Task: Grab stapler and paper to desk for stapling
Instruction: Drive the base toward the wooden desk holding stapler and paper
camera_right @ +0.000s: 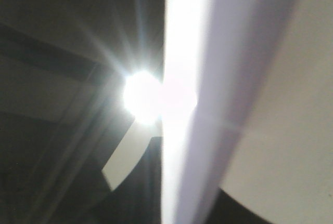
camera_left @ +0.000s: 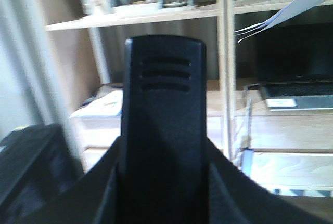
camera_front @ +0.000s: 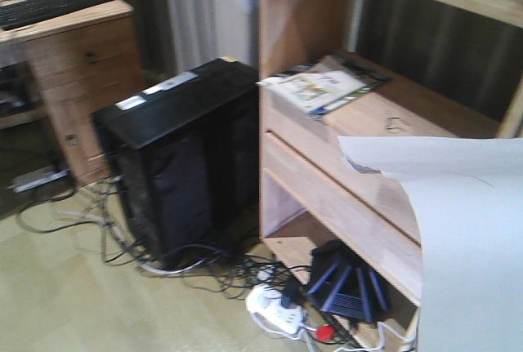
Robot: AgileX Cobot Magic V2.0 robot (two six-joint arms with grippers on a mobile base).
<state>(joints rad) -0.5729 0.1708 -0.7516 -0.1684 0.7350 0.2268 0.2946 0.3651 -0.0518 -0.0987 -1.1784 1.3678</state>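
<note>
Carrying step: the stapler (camera_left: pixel 164 104) sits clamped in the left gripper (camera_left: pixel 164 185), the paper (camera_front: pixel 470 238) hangs aloft beside the shelf (camera_front: pixel 351 164) — the right gripper's hold I can't tell. Next, swing both to the table and lower gently

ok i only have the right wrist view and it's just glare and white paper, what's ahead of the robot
observer: the front view shows a wooden shelf unit with a black computer tower on the floor beside it.
operator: where's the paper against that
observer: the paper hangs in the air at the lower right of the front view, in front of the shelf unit, its top edge curled over.
operator: and the stapler
observer: in the left wrist view the stapler stands upright in the left gripper, seemingly clamped.
</note>
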